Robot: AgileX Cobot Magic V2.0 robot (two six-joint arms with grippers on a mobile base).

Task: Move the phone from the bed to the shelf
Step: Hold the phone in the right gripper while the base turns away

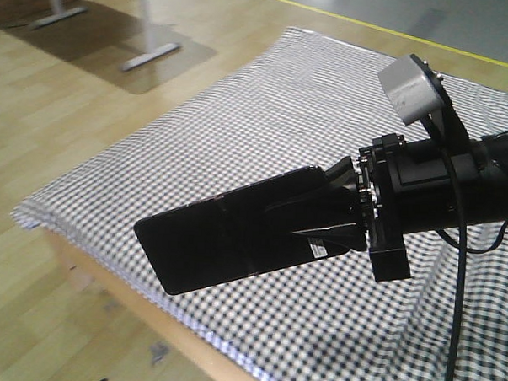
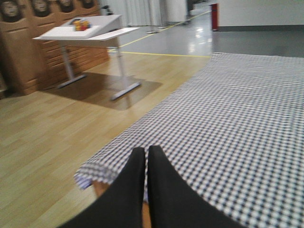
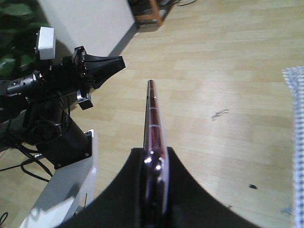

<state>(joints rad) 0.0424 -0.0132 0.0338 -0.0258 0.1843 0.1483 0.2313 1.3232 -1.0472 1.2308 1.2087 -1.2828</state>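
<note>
The phone (image 1: 214,239), a glossy black slab with a crease across its middle, hangs on edge in the air above the near edge of the bed (image 1: 274,107). My right gripper (image 1: 325,210) is shut on its right end. In the right wrist view the phone (image 3: 152,118) shows edge-on with a pinkish rim, pinched between the two black fingers (image 3: 183,190) of the right gripper (image 3: 154,154) over bare floor. My left gripper (image 2: 146,153) is shut on nothing, over the bed's gingham corner (image 2: 237,109); the left gripper (image 3: 111,63) also shows off to the side. The shelf is out of view.
The bed's wooden frame (image 1: 147,317) runs along its near edge. A white desk on metal legs (image 2: 90,31) and wooden cabinets (image 2: 28,52) stand on the floor to the left. A reddish-brown piece of furniture (image 3: 153,12) and the robot's white base (image 3: 66,190) lie ahead of the right wrist.
</note>
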